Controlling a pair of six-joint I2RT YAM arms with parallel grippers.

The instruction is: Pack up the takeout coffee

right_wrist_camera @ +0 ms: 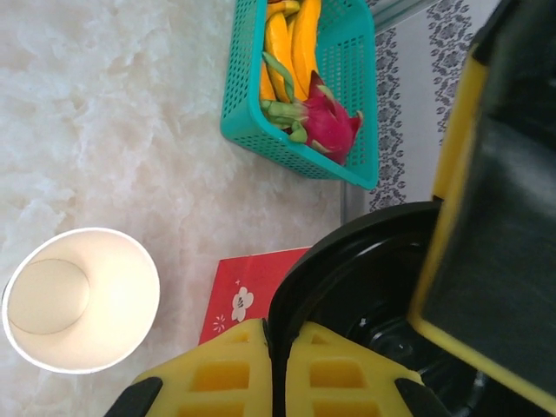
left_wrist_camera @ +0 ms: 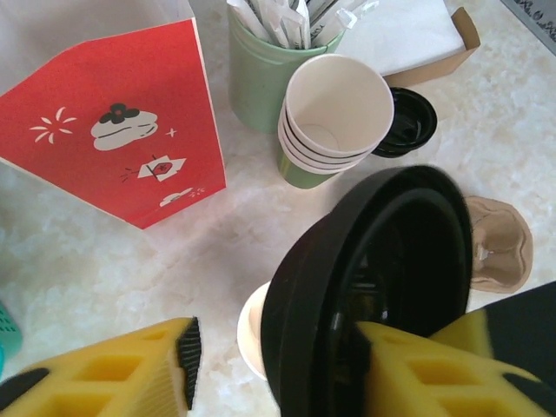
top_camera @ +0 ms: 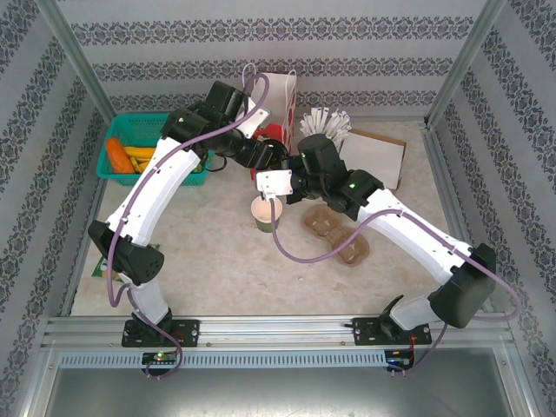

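The takeout coffee's green-sided paper cup [top_camera: 263,214] stands lidless on the table, its cream inside showing [right_wrist_camera: 78,300]. A round black lid [left_wrist_camera: 373,278] hangs edge-on above and beside it. My right gripper [right_wrist_camera: 287,334] is shut on the lid's rim [right_wrist_camera: 347,261]. My left gripper [left_wrist_camera: 276,356] straddles the opposite rim. One of its fingers [left_wrist_camera: 417,373] lies inside the lid, and the other pad [left_wrist_camera: 187,360] stands apart from the outside, so it is open. The red and white gift bag [top_camera: 278,100] stands upright just behind both grippers.
A stack of lidless paper cups [left_wrist_camera: 334,113] and a loose black lid [left_wrist_camera: 408,122] sit by a green holder of wrapped straws [left_wrist_camera: 261,78]. Brown carrier trays [top_camera: 337,236] lie to the right. A teal basket of fruit [top_camera: 143,148] is far left, and a cardboard box [top_camera: 380,156] far right.
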